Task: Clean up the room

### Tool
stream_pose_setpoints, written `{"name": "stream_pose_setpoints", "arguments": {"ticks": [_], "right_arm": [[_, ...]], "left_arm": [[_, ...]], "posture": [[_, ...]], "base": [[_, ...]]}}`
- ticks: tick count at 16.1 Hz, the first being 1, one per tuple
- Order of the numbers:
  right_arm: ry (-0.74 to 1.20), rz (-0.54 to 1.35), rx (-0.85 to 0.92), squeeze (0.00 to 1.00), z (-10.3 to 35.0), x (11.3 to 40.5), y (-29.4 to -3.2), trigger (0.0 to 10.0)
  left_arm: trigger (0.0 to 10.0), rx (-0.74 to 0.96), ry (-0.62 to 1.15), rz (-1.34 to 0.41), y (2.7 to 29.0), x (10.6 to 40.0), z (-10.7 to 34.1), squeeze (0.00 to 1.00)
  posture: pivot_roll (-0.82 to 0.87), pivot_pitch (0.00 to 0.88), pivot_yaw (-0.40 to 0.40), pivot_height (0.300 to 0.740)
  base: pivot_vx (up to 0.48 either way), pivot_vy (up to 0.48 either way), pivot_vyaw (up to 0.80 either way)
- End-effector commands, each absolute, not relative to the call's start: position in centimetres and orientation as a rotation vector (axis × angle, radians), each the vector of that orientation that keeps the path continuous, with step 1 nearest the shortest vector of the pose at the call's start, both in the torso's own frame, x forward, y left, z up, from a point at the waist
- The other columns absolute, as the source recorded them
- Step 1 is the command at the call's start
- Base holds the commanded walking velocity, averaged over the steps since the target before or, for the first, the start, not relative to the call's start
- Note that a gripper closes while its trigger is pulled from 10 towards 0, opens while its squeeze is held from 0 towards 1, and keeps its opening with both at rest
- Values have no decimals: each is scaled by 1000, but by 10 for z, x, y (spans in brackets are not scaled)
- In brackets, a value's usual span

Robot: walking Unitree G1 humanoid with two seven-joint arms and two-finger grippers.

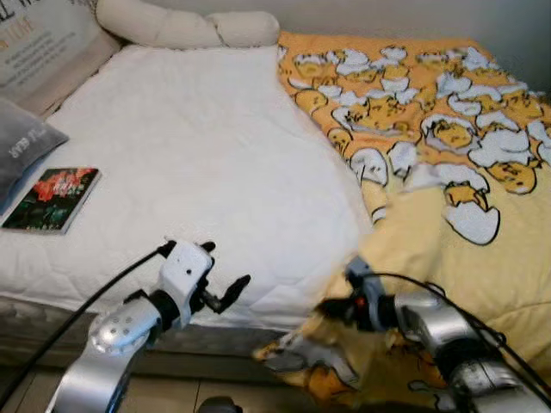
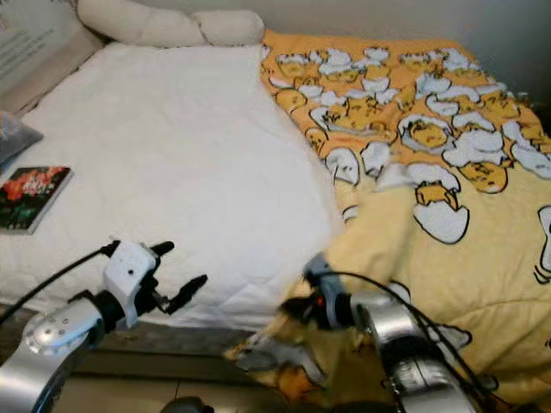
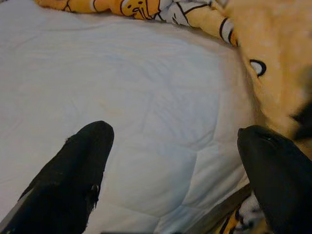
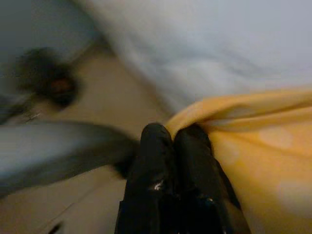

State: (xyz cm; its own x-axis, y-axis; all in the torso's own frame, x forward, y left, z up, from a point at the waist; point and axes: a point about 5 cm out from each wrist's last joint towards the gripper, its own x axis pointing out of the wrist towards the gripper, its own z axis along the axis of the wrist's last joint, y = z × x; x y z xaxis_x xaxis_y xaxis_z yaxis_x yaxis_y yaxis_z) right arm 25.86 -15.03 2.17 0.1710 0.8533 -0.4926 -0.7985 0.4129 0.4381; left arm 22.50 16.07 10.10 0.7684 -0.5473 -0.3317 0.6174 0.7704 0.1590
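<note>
We note right gripper (image 4: 173, 139) clamped on blanket (image 1: 482, 249) edge, left gripper (image 3: 170, 161) apart; thin pinch may slip under pull.

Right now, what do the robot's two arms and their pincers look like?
Both arms are silver metal with rounded joint housings and black cables along them. The left pincer has a white block-shaped wrist housing and two long black fingers. The right pincer has a grey-blue wrist part and the same black fingers.
</note>
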Motion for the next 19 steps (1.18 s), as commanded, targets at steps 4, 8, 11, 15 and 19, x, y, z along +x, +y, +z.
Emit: {"name": "stream_pose_setpoints", "arguments": {"ticks": [4, 8, 11, 15, 19], "right_arm": [[665, 1553, 170, 0, 65, 238, -130, 0], [707, 1470, 33, 0, 57, 229, -149, 10000], [787, 1375, 12, 1000, 49, 224, -154, 10000], [742, 1342, 37, 1000, 50, 226, -149, 10000], [662, 1172, 48, 1000, 55, 248, -143, 10000]], "left_arm": [[10000, 272, 256, -669, 155, 231, 103, 0], [10000, 274, 255, -678, 156, 232, 103, 0], [10000, 280, 255, -688, 155, 233, 103, 0], [10000, 291, 254, -697, 154, 236, 102, 0], [10000, 292, 248, -695, 153, 239, 101, 0]], "posture": [[187, 0, 22, 740], [188, 0, 29, 740], [187, 0, 37, 740], [183, 0, 43, 740], [183, 0, 32, 740]], "base": [[0, 0, 0], [0, 0, 0], [0, 0, 0], [0, 0, 0], [0, 0, 0]]}}
